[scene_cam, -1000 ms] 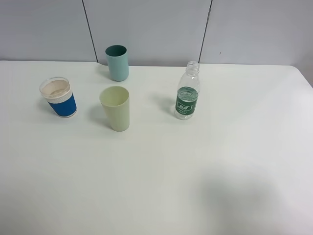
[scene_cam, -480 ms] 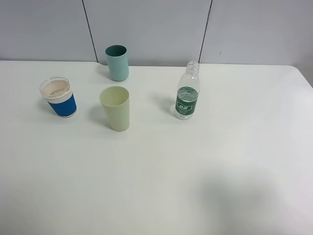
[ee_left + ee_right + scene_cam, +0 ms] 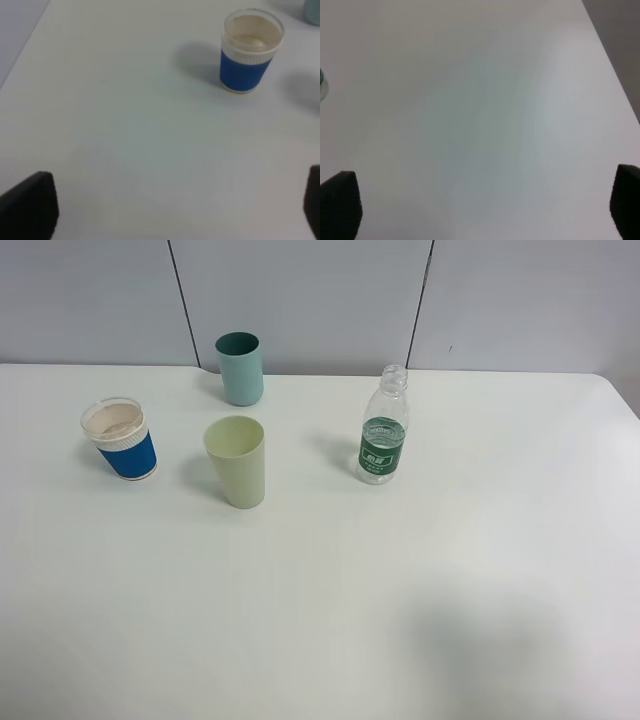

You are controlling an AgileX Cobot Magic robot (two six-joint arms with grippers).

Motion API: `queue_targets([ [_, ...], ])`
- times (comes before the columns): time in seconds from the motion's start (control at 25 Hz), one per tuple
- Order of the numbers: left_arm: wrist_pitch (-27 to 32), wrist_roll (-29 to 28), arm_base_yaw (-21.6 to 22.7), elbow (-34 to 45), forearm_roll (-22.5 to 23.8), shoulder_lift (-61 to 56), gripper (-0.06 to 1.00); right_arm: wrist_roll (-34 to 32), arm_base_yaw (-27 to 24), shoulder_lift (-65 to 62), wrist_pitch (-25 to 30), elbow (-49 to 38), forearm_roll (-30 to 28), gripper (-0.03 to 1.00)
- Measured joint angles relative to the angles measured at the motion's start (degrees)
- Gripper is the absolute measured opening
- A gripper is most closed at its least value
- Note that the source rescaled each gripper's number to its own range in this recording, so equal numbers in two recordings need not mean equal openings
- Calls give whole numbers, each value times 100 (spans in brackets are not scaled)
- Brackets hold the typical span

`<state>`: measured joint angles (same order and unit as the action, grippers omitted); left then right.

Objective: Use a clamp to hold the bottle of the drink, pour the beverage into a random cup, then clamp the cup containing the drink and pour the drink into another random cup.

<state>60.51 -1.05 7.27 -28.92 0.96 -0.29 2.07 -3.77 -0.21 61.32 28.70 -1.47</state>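
Left wrist: left claw (image 3: 170,210) spread wide over table (image 3: 125,140); right claw (image 3: 480,210) likewise, both empty

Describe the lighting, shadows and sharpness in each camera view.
Exterior high: even, soft light, sharp; the bottle and the pale yellow-green cup cast faint shadows to their left, and a broad dim shadow lies on the table at lower right. Left wrist: slightly soft; the blue paper cup throws a diffuse shadow. Right wrist: blurred, nearly featureless white.
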Motion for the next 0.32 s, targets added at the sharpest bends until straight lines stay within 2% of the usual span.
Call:
queue_targets([
  [0.32, 0, -5, 0, 0, 0, 0, 100, 0, 0, 0, 0, 0, 0, 100],
])
